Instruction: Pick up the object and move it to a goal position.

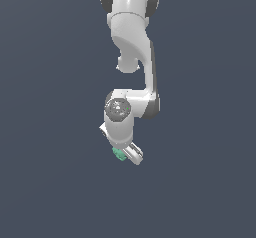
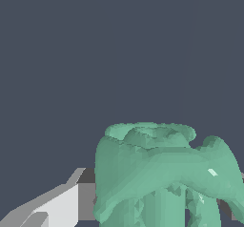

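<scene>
The object (image 1: 119, 154) is a small teal-green lumpy chunk sitting at the tip of my white gripper (image 1: 126, 155), low in the middle of the exterior view. It looks pressed between the fingers, with one white finger (image 1: 135, 154) on its right in the exterior view. In the wrist view the object (image 2: 162, 178) fills the lower right, very close to the camera, with a grey-white finger (image 2: 57, 207) beside it. The second finger is hidden behind the object. The gripper is tilted, with the arm (image 1: 131, 57) hanging down from above.
A plain dark blue-grey background (image 1: 50, 132) surrounds everything in both views. No other objects, edges or marker show.
</scene>
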